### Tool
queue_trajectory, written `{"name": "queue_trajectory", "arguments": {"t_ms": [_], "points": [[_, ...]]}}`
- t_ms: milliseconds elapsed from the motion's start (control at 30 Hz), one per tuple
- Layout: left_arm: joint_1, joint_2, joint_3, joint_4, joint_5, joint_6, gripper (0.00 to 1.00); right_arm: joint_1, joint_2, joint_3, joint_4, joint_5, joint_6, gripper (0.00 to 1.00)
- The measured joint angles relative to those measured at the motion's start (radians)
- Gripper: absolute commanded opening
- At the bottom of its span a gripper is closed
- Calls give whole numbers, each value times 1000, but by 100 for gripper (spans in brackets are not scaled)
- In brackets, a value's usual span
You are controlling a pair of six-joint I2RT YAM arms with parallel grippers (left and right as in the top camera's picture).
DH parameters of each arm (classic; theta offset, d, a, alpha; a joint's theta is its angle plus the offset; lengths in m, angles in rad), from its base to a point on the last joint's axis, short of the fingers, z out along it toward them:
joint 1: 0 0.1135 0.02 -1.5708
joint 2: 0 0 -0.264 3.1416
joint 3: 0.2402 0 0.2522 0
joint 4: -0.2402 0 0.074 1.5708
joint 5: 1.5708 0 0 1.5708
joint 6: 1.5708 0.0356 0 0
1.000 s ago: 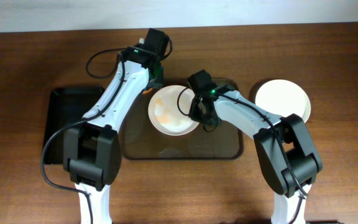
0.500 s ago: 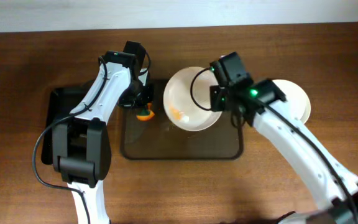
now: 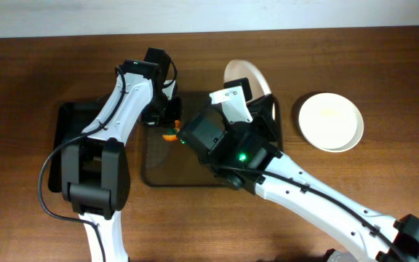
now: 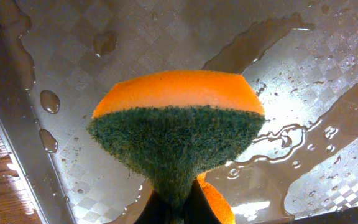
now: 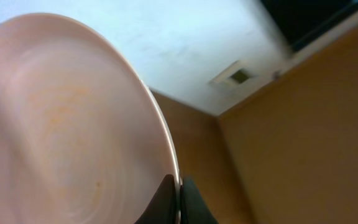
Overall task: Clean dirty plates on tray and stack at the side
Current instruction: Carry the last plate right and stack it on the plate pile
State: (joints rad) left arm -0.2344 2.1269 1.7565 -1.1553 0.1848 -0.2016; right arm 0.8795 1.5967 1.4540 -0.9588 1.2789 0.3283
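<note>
The left gripper (image 4: 174, 210) is clamped on a sponge (image 4: 178, 134), pinching its lower end so the orange body and dark green scouring face fan out above the fingers. The sponge hangs just over the wet, patterned floor of the tray (image 4: 104, 62), where puddles and drops of water lie; whether it touches the tray cannot be told. In the overhead view this arm reaches to the tray's far left corner, and the sponge (image 3: 169, 133) shows as an orange spot beside the wrist. The right gripper (image 5: 180, 205) grips the dirty plate (image 5: 67, 124) by its rim, the jaws closed on the edge. The plate is lifted clear of the tray and tilted steeply on edge, with faint orange smears across its face. From above, the dirty plate (image 3: 244, 76) appears as a narrow pale oval over the tray's far edge, and the raised right arm covers much of the tray (image 3: 162, 164). A clean white plate (image 3: 331, 121) rests on the wooden table (image 3: 384, 58) to the right of the tray, apart from it. A black bin (image 3: 68, 127) sits just left of the tray
</note>
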Motion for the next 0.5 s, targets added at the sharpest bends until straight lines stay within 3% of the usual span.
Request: {"name": "queue_trajectory", "arguments": {"t_ms": [67, 100, 233, 367, 467, 500], "points": [[0, 0, 0, -1, 3, 0, 0, -132, 6, 1, -43, -370, 39, 4], [0, 0, 0, 2, 3, 0, 0, -277, 10, 1, -50, -617, 40, 4], [0, 0, -1, 1, 2, 0, 0, -729, 11, 1, -70, -1139, -18, 4], [0, 0, -1, 1, -1, 0, 0, -1188, 29, 1, -66, -1296, -70, 4], [0, 0, -2, 1, -1, 0, 0, -1299, 158, -16, -29, -1314, -78, 4], [0, 0, -2, 1, -1, 0, 0, -1311, 210, -27, -33, -1315, -79, 17]]}}
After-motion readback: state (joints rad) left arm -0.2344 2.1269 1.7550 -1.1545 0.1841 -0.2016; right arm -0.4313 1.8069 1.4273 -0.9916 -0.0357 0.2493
